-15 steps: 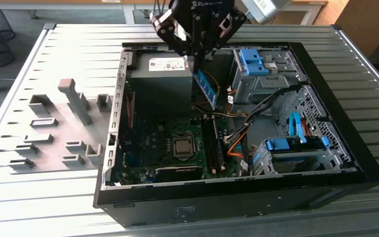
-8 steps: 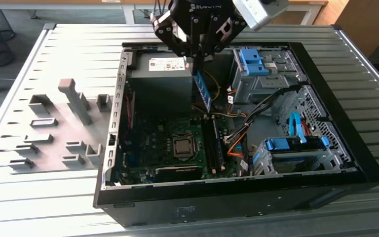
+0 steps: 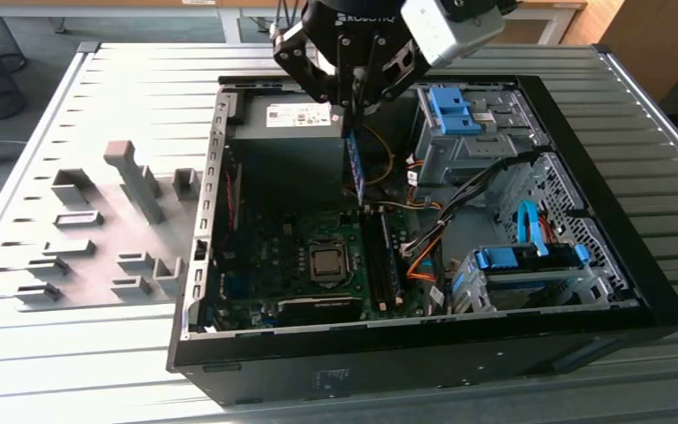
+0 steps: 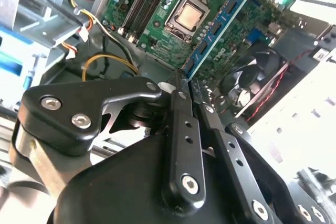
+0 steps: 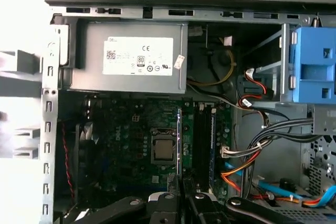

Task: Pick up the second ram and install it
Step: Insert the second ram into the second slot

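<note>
- Black case (image 3: 433,353) fills the front of the exterior view, lying open on a slatted metal table (image 3: 621,115), its motherboard (image 3: 280,256) facing up.
- Power supply (image 3: 286,115) sits at the far end of the case, under the arm; it carries a white label with print and marks that I leave unread.
- Gripper (image 3: 351,110) hangs over the case at the upper middle of the exterior view, its fingers (image 4: 181,129) pressed together on the middle of the ram.
- Ram (image 3: 357,168), a thin blue-green stick with black chips, hangs edge-down from the gripper above the slots (image 3: 383,256) and is not seated; in the second wrist view it runs toward the upper right (image 4: 220,24).
- Risk, as I judge it: the stick is held by its middle, but it may tilt, miss its slot, or bind against a latch if pressed down off line.
- Orange and yellow cables (image 3: 422,256) lie just beside the slots and could snag it.
</note>
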Available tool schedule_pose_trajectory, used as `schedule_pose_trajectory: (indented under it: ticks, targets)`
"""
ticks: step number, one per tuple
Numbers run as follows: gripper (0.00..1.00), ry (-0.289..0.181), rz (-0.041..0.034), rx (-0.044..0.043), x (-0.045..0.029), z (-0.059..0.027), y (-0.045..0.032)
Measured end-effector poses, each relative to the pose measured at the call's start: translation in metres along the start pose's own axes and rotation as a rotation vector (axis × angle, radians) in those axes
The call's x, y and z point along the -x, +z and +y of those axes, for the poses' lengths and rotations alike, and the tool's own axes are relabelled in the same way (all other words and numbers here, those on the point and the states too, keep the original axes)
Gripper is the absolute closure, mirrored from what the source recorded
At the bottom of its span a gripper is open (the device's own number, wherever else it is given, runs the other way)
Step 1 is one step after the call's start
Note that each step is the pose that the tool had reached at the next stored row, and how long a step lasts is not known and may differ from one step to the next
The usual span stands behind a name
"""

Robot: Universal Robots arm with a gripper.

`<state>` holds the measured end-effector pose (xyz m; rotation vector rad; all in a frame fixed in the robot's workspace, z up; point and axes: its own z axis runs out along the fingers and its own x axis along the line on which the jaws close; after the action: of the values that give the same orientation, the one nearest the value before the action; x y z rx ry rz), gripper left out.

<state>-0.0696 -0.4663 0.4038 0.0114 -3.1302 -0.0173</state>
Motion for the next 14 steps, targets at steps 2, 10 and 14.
schedule_pose_trajectory:
  ticks: [2,10,14]
  targets:
    - [0.86,0.01,-0.0001,0.0001,0.0,0.0,0.0001]
    - [0.86,0.01,-0.0002,0.0003,-0.0001,0.0,0.0002]
    - [0.86,0.011,-0.0002,0.0003,-0.0002,0.0,0.0002]
